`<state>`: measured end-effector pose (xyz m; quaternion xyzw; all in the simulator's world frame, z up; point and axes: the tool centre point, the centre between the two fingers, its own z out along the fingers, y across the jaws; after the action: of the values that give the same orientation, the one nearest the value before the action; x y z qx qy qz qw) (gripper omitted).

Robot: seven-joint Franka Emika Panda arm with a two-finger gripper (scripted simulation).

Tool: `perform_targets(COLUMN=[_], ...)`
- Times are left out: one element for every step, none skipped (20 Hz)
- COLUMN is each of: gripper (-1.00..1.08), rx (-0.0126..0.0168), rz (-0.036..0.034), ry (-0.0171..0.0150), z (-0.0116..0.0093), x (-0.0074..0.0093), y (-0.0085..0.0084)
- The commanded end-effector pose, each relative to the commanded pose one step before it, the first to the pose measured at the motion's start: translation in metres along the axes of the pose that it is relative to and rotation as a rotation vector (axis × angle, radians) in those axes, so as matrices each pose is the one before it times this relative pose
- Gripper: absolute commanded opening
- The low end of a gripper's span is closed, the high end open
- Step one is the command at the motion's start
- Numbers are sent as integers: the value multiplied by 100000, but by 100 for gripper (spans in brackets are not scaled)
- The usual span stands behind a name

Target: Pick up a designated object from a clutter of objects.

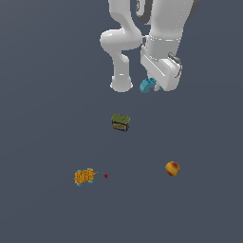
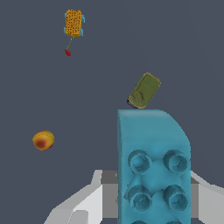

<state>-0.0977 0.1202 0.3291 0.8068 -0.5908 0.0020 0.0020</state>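
Observation:
The designated object, a light-blue studded brick [image 1: 148,86], sits between the fingers of my gripper [image 1: 152,87] near the arm's base in the exterior view. The wrist view shows the brick [image 2: 151,148] filling the near field with its round studs facing the camera. A grey finger [image 2: 83,205] flanks it on each side, and my gripper [image 2: 153,205] is shut on it. The rest of the clutter lies apart on the dark floor: an olive-green box [image 1: 120,122], an orange toy wagon with a red pull-handle on a string, and a red-yellow ball [image 1: 172,168].
The white arm base [image 1: 121,83] stands just on the exterior view's left of the gripper. In the wrist view the olive box [image 2: 144,90] shows right past the brick's far end, the ball [image 2: 43,140] off to one side, and the orange wagon [image 2: 73,23] farthest.

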Motion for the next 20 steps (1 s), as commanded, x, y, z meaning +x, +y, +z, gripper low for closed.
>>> perform_targets(gripper=[-100, -100, -100, -100, -100, -100, -100, -100, -100, -100, -100, -100, -100, -100, -100, -100, -100, -100, -100, -100], rx=[-4, 2, 2, 3, 3, 3, 4, 0, 8, 0, 8, 0, 10, 0, 11, 0, 0, 0, 0, 19], rz=[1, -19, -17, -15, -14, -12, -9, 0, -6, 0, 4, 0, 9, 0, 15, 0, 0, 0, 0, 39], ry=[-87, -45, -46, -46, -47, -47, -48, 0, -68, 0, -48, 0, -47, 0, -45, 0, 0, 0, 0, -22], z=[-2293, -878, -855, -812, -766, -719, -672, -621, -581, -525, -485, -433, -397, -347, -314, -265, -225, -186, -148, -124], x=[-2173, -842, -819, -777, -731, -685, -638, -607, -535, -512, -444, -422, -356, -338, -271, -257, -218, -179, -141, -76], y=[-207, -117, -120, -120, -119, -116, -112, -112, -107, -107, -99, -96, -85, -81, -71, -68, -61, -56, -50, -39])
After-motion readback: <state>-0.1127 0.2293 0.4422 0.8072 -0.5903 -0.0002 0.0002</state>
